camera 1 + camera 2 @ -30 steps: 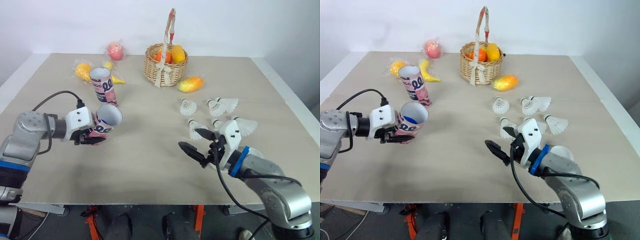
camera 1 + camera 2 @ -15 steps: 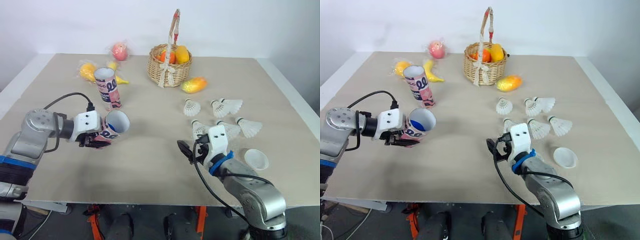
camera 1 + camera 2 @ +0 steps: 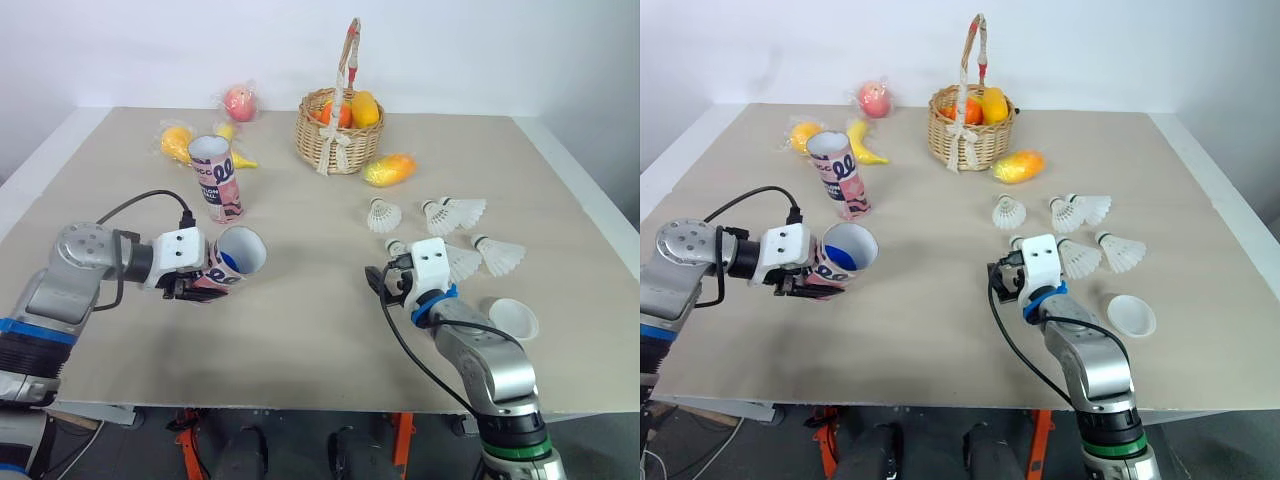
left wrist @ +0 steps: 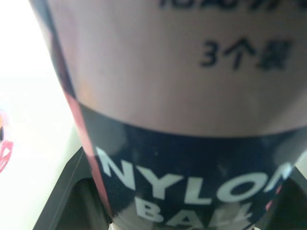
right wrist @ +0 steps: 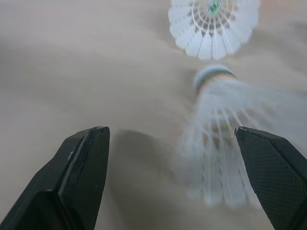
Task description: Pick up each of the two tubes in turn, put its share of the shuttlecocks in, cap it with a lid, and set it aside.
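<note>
The left gripper [image 3: 197,284] is clamped on a tilted pink tube [image 4: 182,86] near the table's [image 3: 300,340] left front; the tube's label reads "NYLON BALL" (above that, "3个"). The right gripper [image 5: 172,134] is spread wide, with a shuttlecock [image 5: 220,143] just ahead of it.

Silver arms [image 3: 68,272], blue bands [image 3: 432,304], black cables [image 3: 148,193]
</note>
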Tool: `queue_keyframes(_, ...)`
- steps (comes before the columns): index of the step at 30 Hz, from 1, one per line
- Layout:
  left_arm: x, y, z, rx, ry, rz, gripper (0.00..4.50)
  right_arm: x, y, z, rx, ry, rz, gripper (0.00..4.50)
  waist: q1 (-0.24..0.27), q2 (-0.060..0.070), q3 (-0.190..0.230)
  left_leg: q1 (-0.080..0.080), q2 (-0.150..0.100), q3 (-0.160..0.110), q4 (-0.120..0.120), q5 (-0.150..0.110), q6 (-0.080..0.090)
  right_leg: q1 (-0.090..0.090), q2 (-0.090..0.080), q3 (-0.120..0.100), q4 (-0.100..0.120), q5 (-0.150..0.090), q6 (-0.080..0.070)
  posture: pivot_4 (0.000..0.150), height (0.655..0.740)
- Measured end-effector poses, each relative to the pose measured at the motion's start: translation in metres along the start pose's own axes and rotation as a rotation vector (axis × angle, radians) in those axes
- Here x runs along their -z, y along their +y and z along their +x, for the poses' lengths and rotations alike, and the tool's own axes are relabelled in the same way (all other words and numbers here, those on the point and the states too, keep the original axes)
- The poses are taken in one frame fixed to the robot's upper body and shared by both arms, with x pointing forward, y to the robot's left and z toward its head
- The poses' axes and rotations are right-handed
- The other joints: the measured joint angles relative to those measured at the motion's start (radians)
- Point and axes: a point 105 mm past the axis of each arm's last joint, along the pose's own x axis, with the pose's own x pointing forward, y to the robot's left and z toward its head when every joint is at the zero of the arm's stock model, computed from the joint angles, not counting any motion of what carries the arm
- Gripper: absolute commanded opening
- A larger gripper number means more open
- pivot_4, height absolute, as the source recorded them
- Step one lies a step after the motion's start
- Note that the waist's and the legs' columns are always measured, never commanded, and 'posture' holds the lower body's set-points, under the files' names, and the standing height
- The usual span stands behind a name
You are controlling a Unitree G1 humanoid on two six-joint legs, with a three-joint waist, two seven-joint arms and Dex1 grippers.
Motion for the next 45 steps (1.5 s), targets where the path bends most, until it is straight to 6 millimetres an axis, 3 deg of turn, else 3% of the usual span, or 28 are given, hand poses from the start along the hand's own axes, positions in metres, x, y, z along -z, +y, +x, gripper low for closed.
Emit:
queue_keyframes(2,-0.001,-0.002,0.001,0.004,-0.007,0.002,2.87,0.000,-0.001,0.002,0.002,-0.009,-0.015,3.22,0.000,0.000,0.000,0.000,0.000,0.000,0.000,0.000,0.000,0.000,0.000,0.000,0.000,0.000,0.000,0.150,0.7400)
queue_keyframes(6,-0.002,-0.004,0.000,0.000,-0.018,-0.004,2.87,0.001,-0.002,0.003,-0.003,-0.028,-0.033,1.22,0.000,0.000,0.000,0.000,0.000,-0.001,0.000,0.000,0.000,0.000,0.000,0.000,0.000,0.000,0.000,0.150,0.7400)
queue_keyframes(7,-0.002,-0.004,0.001,0.002,-0.019,-0.001,2.87,0.001,-0.002,0.003,-0.005,-0.034,-0.037,0.98,0.000,0.000,0.000,0.000,0.000,0.000,0.000,0.000,0.000,0.000,0.000,0.000,0.000,0.000,0.000,0.150,0.7400)
queue_keyframes(8,-0.003,-0.005,0.001,0.004,-0.021,-0.003,2.87,-0.001,-0.001,0.003,-0.010,-0.042,-0.044,0.29,0.000,0.000,0.000,0.000,0.000,0.000,0.000,0.000,0.000,0.000,0.001,0.000,0.000,0.000,0.000,0.150,0.7400)
queue_keyframes(9,-0.003,-0.005,0.001,0.004,-0.021,-0.006,2.87,-0.002,0.000,0.003,-0.019,-0.049,-0.051,0.05,0.000,0.000,0.000,0.000,0.000,0.000,0.000,0.000,0.000,0.000,0.001,0.000,0.000,0.000,0.000,0.150,0.7400)
queue_keyframes(14,-0.003,-0.006,0.001,0.006,-0.021,-0.009,2.87,-0.015,0.010,-0.001,-0.101,-0.117,-0.138,0.05,-0.001,0.000,0.000,0.000,0.000,0.000,0.000,0.000,0.000,0.000,0.001,0.000,0.000,0.000,0.000,0.150,0.7400)
queue_keyframes(18,-0.002,-0.008,0.000,0.016,-0.015,-0.023,2.87,-0.062,0.028,-0.015,-0.291,-0.297,-0.336,0.05,-0.003,0.001,0.001,0.000,0.001,0.000,0.000,0.000,0.000,0.000,0.001,0.000,0.000,0.000,0.000,0.150,0.7400)
queue_keyframes(21,-0.001,-0.010,-0.002,0.038,0.001,-0.031,2.87,-0.099,0.055,-0.041,-0.554,-0.449,-0.499,0.05,-0.004,0.001,0.001,0.001,0.002,0.000,0.000,0.000,0.000,0.001,0.002,-0.001,0.000,0.000,0.000,0.150,0.7400)
queue_keyframes(24,0.000,-0.012,-0.003,0.056,0.013,-0.032,2.87,-0.117,0.073,-0.055,-0.727,-0.519,-0.662,0.05,-0.004,0.001,0.001,0.002,0.002,0.000,0.000,0.000,0.000,0.001,0.003,-0.001,0.000,-0.001,0.000,0.150,0.7400)
queue_keyframes(34,-0.001,-0.008,0.002,0.087,0.021,-0.019,2.87,-0.112,0.116,-0.042,-1.034,-0.537,-1.017,0.05,-0.003,0.001,0.001,0.004,0.002,0.000,0.001,0.000,0.001,0.003,0.003,-0.001,0.002,0.001,-0.002,0.150,0.7400)
queue_keyframes(44,-0.001,-0.008,0.002,0.090,0.019,-0.031,2.87,-0.118,0.151,-0.036,-1.223,-0.563,-1.081,0.05,-0.001,0.001,0.001,0.005,0.003,0.000,0.001,0.001,0.001,0.003,0.002,-0.003,0.002,0.002,-0.005,0.150,0.7400)
queue_keyframes(45,-0.001,-0.008,0.002,0.090,0.019,-0.033,2.87,-0.117,0.153,-0.034,-1.240,-0.547,-1.055,0.70,-0.001,0.001,0.001,0.005,0.003,-0.001,0.001,0.001,0.001,0.003,0.002,-0.004,0.002,0.002,-0.005,0.150,0.7400)
